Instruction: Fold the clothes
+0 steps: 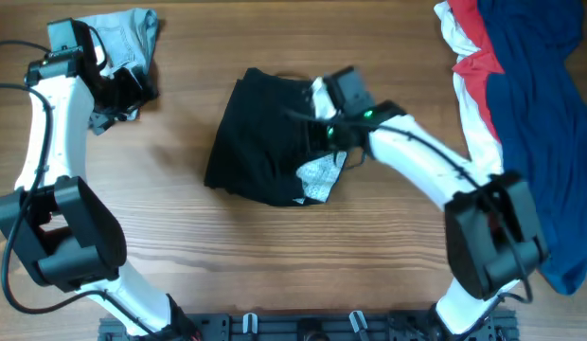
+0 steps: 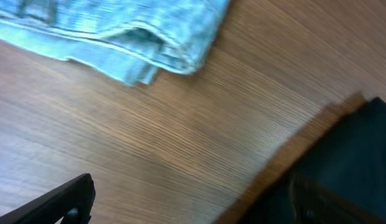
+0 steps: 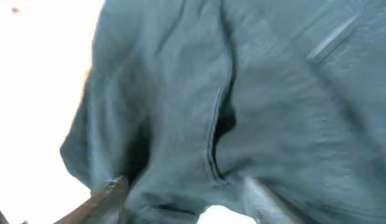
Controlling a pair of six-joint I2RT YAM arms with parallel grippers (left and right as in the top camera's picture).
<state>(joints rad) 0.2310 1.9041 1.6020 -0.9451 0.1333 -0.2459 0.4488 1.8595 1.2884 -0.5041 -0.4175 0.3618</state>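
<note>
Black shorts (image 1: pixel 260 142) lie crumpled in the middle of the table, with a white patterned lining (image 1: pixel 322 175) showing at their right edge. My right gripper (image 1: pixel 333 128) is moving above that right edge. In the right wrist view its fingers (image 3: pixel 183 196) are opening over a bunched fold of the shorts (image 3: pixel 255 93), which fill the frame. My left gripper (image 1: pixel 118 90) is at the far left, just below a folded light blue garment (image 1: pixel 128 33). In the left wrist view its fingers (image 2: pixel 196 202) are wide apart over bare wood, with the blue garment (image 2: pixel 118 25) ahead.
A pile of navy, red and white clothes (image 1: pixel 521 95) covers the table's right side and hangs down toward the front right. The table (image 1: pixel 180 237) is wood.
</note>
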